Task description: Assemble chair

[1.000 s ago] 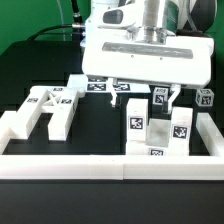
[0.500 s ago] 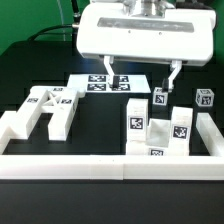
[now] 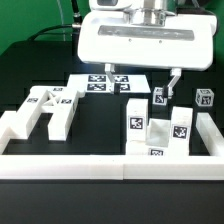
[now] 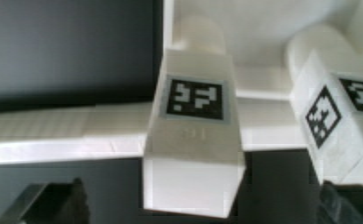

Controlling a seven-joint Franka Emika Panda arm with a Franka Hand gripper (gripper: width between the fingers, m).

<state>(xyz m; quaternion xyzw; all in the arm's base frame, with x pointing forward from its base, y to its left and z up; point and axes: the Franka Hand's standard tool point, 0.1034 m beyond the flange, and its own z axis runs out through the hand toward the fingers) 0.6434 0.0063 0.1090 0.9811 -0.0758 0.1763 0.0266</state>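
Note:
The chair lies in loose white tagged pieces. An H-shaped piece [image 3: 52, 107] rests at the exterior view's left. A cluster of chunky blocks and bars [image 3: 156, 128] stands at the right, with a small upright piece [image 3: 160, 98] behind it and a small block [image 3: 205, 97] at the far right. My gripper [image 3: 140, 76] hangs open and empty above the pieces, fingers wide apart. In the wrist view the gripper [image 4: 199, 206] is over a tagged white bar [image 4: 196, 100] crossing another bar [image 4: 71, 125]. A second tagged piece [image 4: 347, 105] lies beside them.
The marker board [image 3: 98, 84] lies flat at the back under the gripper. A long low white border wall [image 3: 110, 165] runs along the front and up both sides [image 3: 210, 130]. The table top is black.
The gripper has risen a little, still open and holding nothing. The pieces have not moved.

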